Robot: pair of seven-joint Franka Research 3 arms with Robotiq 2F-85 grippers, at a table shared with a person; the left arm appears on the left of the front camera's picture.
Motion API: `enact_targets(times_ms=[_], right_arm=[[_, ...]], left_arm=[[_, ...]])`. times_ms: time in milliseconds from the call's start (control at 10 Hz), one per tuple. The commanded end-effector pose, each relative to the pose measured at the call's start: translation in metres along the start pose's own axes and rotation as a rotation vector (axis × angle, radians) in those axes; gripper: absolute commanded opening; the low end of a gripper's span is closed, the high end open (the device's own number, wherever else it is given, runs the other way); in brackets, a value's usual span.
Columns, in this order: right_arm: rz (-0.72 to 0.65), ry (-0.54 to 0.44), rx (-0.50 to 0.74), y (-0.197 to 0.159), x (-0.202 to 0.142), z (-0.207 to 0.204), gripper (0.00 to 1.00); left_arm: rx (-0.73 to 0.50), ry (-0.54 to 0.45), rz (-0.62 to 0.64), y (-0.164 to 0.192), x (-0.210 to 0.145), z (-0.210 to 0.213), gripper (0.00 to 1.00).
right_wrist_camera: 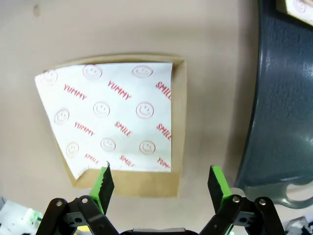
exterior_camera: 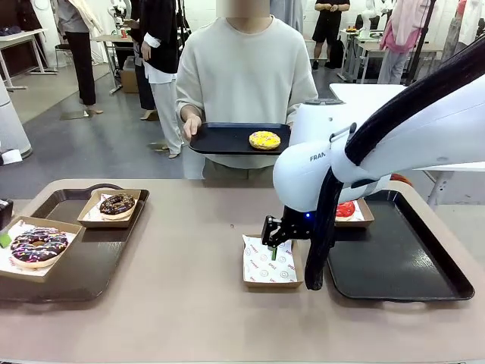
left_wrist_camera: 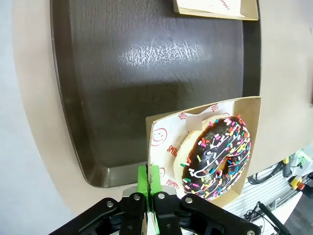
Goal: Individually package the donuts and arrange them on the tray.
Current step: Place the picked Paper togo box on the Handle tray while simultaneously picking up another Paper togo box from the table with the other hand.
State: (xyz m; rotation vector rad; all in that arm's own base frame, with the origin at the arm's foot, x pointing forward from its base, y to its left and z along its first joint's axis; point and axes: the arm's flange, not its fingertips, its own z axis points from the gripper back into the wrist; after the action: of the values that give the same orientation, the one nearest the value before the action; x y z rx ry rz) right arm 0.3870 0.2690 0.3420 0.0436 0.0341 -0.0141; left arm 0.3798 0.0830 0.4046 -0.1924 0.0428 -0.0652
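Overhead, right claw [right_wrist_camera: 159, 183] gapes above an empty box [right_wrist_camera: 146, 181]; left claw [left_wrist_camera: 150, 196] pinches the sprinkled donut's box [left_wrist_camera: 159, 147] edge.

Right end effector [right_wrist_camera: 159, 183] hangs over the table [right_wrist_camera: 122, 29] with its fingers [right_wrist_camera: 103, 182] spread wide, holding nothing. Below it lies an empty cardboard tray [right_wrist_camera: 177, 127] lined with smiley "YUMMY" paper [right_wrist_camera: 110, 115]. Just beside the cardboard, dark tray [right_wrist_camera: 283, 98].
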Motion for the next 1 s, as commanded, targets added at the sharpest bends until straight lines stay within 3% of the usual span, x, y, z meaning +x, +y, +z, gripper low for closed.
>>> enact_targets(times_ms=[0, 500, 900], right_arm=[[-0.056, -0.037, -0.026, 0.006, 0.005, -0.014, 1.0], [-0.056, -0.037, -0.016, 0.001, 0.006, -0.021, 1.0], [-0.056, -0.033, -0.013, -0.003, 0.006, -0.02, 1.0]], left_arm=[[0.012, -0.008, -0.026, 0.009, 0.011, -0.011, 0.01], [0.033, -0.048, 0.113, 0.014, 0.029, -0.036, 0.01], [0.084, -0.068, 0.112, 0.005, 0.032, -0.04, 0.01]])
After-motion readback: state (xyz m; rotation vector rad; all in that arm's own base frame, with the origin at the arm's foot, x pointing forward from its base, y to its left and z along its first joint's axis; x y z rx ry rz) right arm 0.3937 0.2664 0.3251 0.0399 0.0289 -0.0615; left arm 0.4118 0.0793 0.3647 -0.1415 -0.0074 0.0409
